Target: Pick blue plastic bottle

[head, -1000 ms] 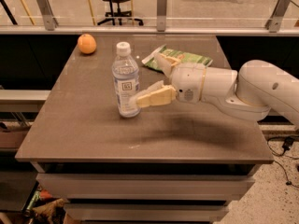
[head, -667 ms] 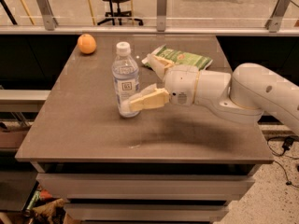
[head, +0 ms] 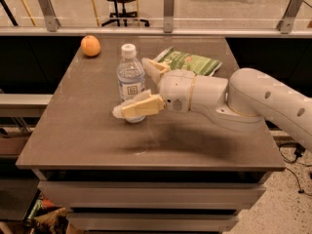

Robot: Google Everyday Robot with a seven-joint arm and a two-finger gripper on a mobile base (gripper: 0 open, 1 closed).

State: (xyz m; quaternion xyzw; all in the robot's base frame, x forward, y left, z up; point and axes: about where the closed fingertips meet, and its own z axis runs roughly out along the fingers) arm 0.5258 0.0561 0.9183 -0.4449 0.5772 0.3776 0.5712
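The blue plastic bottle [head: 130,77] stands upright on the brown table [head: 87,130], left of centre. It is clear and bluish with a white cap and a pale label with a small dark square logo. My gripper [head: 131,87] reaches in from the right on the white arm [head: 253,104]. Its jaws are open and straddle the bottle's lower half. The near finger [head: 139,107] crosses in front of the bottle's base and the far finger [head: 155,70] sits behind it to the right. The bottle still rests on the table.
An orange [head: 90,46] lies at the table's back left corner. A green snack bag [head: 187,61] lies at the back right, just behind the wrist. A glass railing and a chair base stand beyond the table.
My gripper has moved left, so its fingers now reach further around the bottle. The bottle, orange and bag have not moved.
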